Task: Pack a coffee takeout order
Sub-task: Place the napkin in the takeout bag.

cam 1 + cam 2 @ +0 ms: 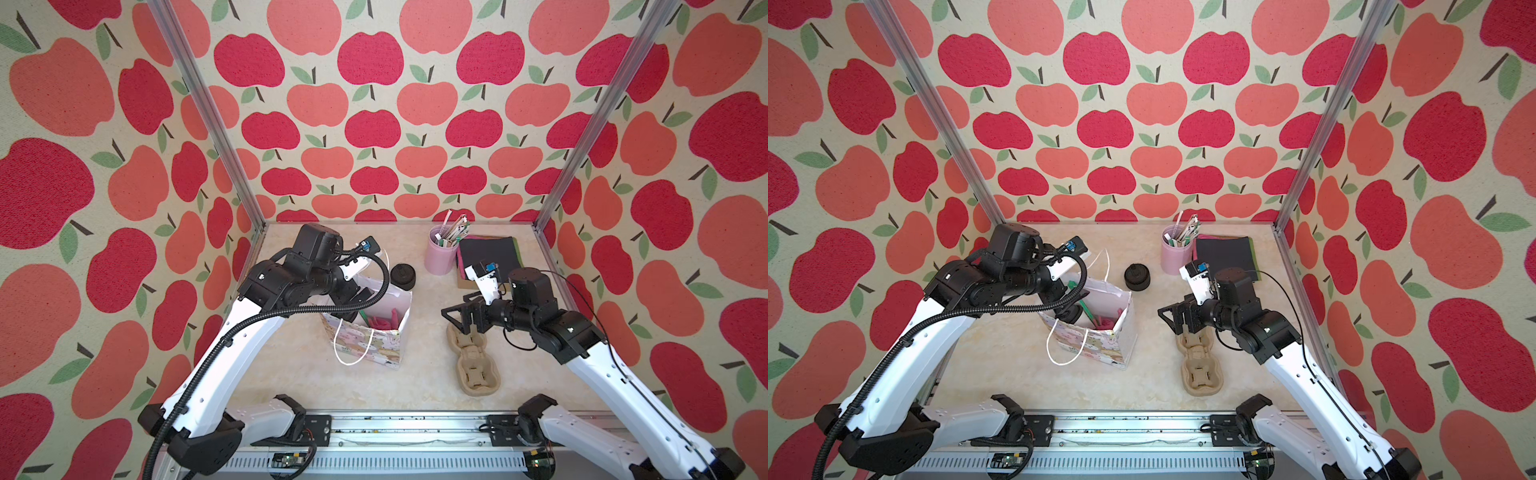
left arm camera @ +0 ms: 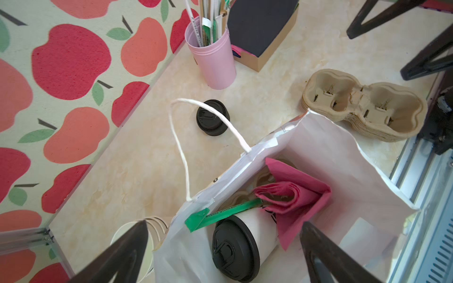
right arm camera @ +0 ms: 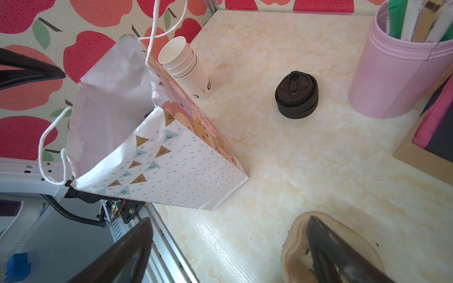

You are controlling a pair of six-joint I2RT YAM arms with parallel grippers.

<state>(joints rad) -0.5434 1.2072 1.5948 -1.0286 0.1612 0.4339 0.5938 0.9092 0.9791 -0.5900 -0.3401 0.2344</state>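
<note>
Pink and green show at the mouth of the bag (image 1: 376,347) in both top views: the napkin (image 1: 384,322) and the straw (image 1: 365,319) are inside it. Your left claw (image 1: 353,305) hangs over the bag's open top. Your right claw (image 1: 455,321) is well apart from the bag, spread wide and empty, above the far end of the carrier stack (image 1: 476,370). Further back on the surface (image 1: 311,382) you have the spare lids (image 1: 403,276), the pink tin (image 1: 439,257) of straws and the napkin box (image 1: 490,253).

In the left wrist view you look down into the bag. The cup (image 2: 257,227) sits inside, its lid (image 2: 235,252) on and turned toward the camera. The straw rests across the cup, one end poking over the bag's edge. The folded napkin leans against the cup. Your left claw's fingers (image 2: 122,254) stand wide apart on either side of the cup, gripping nothing.

In the right wrist view you see the bag upright from outside, with the empty cups (image 3: 183,66) just beside it. The spare lids stand alone between the bag and the tin. The right claw is spread, with one finger over the carrier rim.
</note>
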